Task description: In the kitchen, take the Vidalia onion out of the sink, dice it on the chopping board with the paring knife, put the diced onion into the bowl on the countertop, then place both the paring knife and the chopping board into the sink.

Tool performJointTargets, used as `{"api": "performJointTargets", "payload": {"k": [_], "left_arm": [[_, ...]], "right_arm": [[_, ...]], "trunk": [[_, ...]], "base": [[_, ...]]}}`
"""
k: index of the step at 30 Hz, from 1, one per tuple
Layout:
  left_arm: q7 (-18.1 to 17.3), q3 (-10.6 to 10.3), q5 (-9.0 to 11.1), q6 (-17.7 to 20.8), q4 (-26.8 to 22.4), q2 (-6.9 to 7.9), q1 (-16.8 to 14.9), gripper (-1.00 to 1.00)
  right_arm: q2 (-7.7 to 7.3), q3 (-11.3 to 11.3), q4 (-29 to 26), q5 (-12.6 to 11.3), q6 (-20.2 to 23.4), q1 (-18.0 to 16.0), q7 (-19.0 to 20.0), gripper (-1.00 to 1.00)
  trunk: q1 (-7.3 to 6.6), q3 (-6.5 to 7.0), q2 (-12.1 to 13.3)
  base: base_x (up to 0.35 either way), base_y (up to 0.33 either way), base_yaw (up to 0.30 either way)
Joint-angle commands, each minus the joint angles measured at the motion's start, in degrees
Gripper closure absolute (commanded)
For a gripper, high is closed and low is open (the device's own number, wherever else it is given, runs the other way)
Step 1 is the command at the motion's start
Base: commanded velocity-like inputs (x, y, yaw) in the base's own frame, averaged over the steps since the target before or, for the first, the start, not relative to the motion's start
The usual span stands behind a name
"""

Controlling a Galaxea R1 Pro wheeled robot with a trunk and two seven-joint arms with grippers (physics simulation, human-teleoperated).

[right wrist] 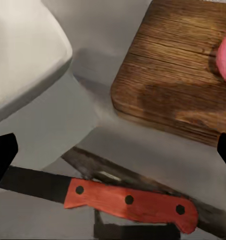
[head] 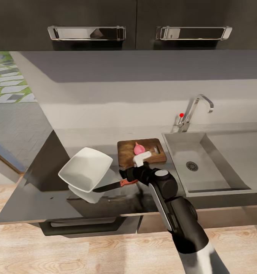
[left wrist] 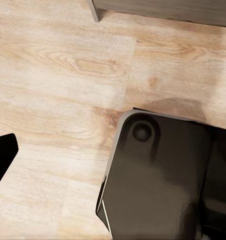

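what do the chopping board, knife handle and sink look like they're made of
Chopping board: dark brown wood, visible grain, matte.
Paring knife handle: reddish, smooth, three dark rivets; painted wood or plastic, unclear.
Sink: brushed stainless steel by its grey sheen.

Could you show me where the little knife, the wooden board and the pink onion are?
paring knife (right wrist: 130,201), right wrist view, on the middle of its red handle.
chopping board (head: 125,151), head view, on bare wood near its left end.
onion (head: 138,148), head view, on the middle of the pink piece lying on the board.
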Motion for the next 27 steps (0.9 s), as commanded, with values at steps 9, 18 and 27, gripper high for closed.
{"api": "performJointTargets", "payload": {"k": [9, 18, 27], "left_arm": [[0.5, -0.4, 0.2, -0.1, 0.9, -0.16, 0.0, -1.0], [0.5, -0.4, 0.2, -0.1, 1.0, -0.34, 0.0, -1.0], [0.5, -0.4, 0.2, -0.1, 1.1, -0.34, 0.0, -1.0]], "right_arm": [[-4.52, 0.4, 0.0, 1.0, 0.3, -0.1, 18.1, -1.0], [-7.45, 0.2, 0.2, 1.5, 0.2, -0.4, 21.9, -1.0], [-7.96, 0.1, 14.7, 1.3, 0.2, -17.1, 29.7, -1.0]], "trunk": [[0.03, -0.08, -0.1], [0.03, -0.08, -0.1], [0.03, -0.08, -0.1]], "base": [[0.0, 0.0, 0.0], [0.0, 0.0, 0.0], [0.0, 0.0, 0.0]]}}
